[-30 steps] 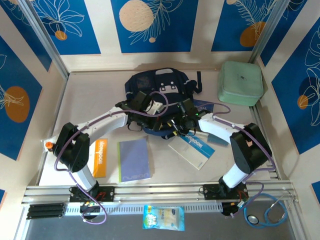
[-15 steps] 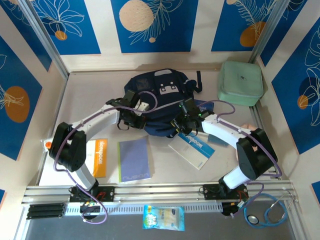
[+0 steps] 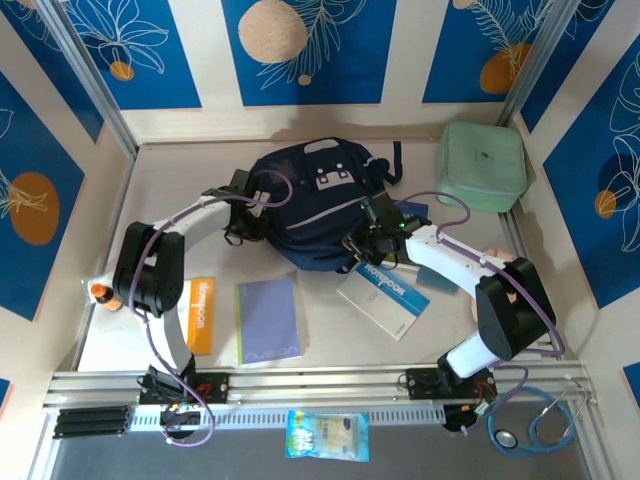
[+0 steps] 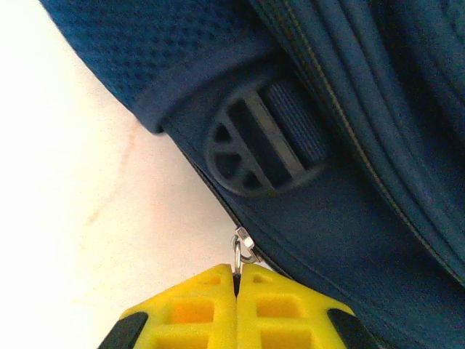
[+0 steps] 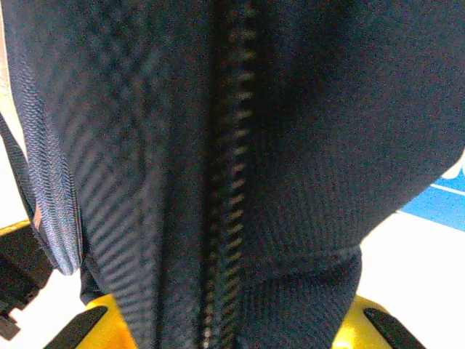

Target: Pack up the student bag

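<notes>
Although the left gripper (image 3: 243, 212) is small in the top view and its fingers are lost against the dark cloth, the left wrist view is plain. The two yellow pads (image 4: 196, 309) are pressed together with no gap, and they pinch a small metal zipper pull (image 4: 242, 246) at the bag's seam. Just above it sits a round black buckle (image 4: 260, 145), a little blurred.

The student bag (image 3: 318, 200) lies on the table (image 3: 180, 170), toward the far wall, between both arms. The right gripper (image 3: 368, 243) is at the bag's near right edge. From the right wrist, dark fabric with a zipper line (image 5: 221, 182) lies between its yellow fingers (image 5: 349, 331), which stand apart. Whether they squeeze the cloth I cannot tell. A white and blue booklet (image 3: 388, 297) is partly hidden under this arm.
</notes>
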Action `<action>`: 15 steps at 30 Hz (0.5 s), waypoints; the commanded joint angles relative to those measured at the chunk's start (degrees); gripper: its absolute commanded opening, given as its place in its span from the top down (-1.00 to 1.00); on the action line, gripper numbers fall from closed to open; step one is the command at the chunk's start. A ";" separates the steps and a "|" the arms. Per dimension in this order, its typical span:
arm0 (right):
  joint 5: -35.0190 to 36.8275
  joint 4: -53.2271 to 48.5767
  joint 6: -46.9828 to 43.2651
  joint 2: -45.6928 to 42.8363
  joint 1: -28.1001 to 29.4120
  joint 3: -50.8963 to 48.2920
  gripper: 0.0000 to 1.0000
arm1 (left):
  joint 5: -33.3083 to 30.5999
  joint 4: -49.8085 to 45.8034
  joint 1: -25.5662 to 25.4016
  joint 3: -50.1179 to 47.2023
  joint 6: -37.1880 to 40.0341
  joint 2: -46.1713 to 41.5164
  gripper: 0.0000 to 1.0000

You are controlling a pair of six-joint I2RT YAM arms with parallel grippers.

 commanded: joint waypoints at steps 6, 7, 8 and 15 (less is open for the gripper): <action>-2.03 6.33 -2.64 1.17 2.82 4.51 0.52 | -7.32 -1.27 2.61 5.15 -3.53 0.52 0.80; -2.11 6.54 -2.62 2.04 3.28 5.29 0.52 | -8.15 -1.53 2.70 4.90 -4.04 -0.10 0.67; -2.07 6.80 -2.60 2.89 3.78 6.24 0.52 | -8.58 -1.80 2.81 4.56 -4.47 -0.78 0.53; 2.45 7.03 -4.49 14.36 9.20 17.34 0.52 | -4.71 -1.82 3.78 -0.40 -12.35 -14.80 -0.17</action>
